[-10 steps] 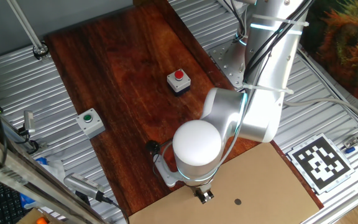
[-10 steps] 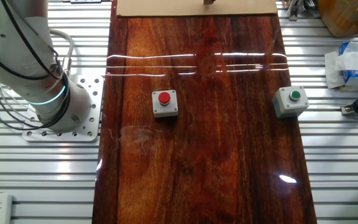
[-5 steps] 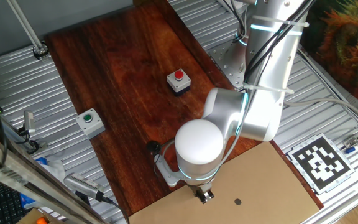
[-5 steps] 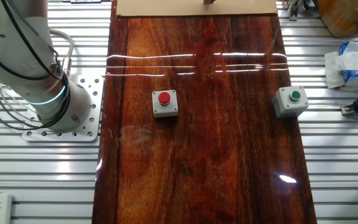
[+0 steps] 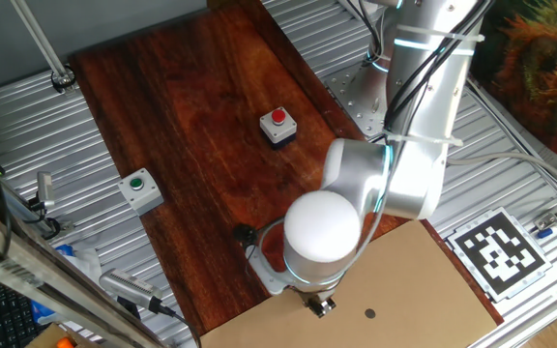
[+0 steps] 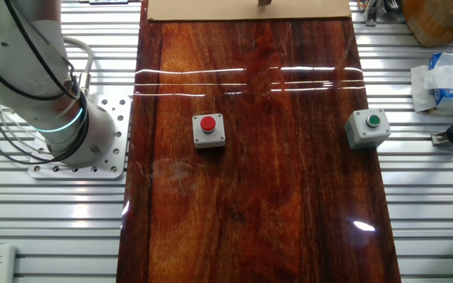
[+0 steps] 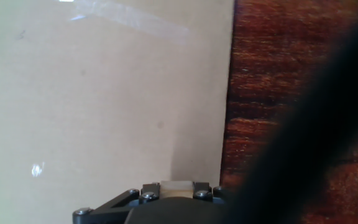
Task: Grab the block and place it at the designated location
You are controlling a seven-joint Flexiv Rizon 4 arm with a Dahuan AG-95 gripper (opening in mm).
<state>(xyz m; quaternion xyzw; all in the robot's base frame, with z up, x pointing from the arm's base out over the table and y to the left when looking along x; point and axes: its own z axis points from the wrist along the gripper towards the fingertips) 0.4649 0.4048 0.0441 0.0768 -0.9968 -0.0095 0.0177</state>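
The hand point(image 5: 318, 306) hung low over the near edge of the cardboard sheet point(image 5: 424, 290), and the hand view showed a pale tan piece, most likely the block point(image 7: 176, 185), sitting between the metal fingers point(image 7: 143, 194) at the bottom of the frame. The fingers looked drawn in against it from both sides, so the hand was probably closed on the block, though only the block's top edge showed. Holding it there made sense: the dark dot point(image 5: 369, 312) that marks the designated location lay on the same sheet, a little to the right of the hand and apart from it, so the block had been carried over the sheet but not above its mark. In my judgement the carry was well along and a short sideways shift remained before lowering.

The sheet rested at one end of the table point(image 5: 182, 126), overlapping the dark wood, which gave the dot a plain flat ground.

By count there was one arm, one block, one dot and one cardboard sheet. Two grey button boxes stood on the wood well away from the hand: the red-button box point(image 5: 278, 125) and the green-button box point(image 5: 140, 189). One black-and-white tag point(image 5: 498, 251) lay just off the sheet's right side.
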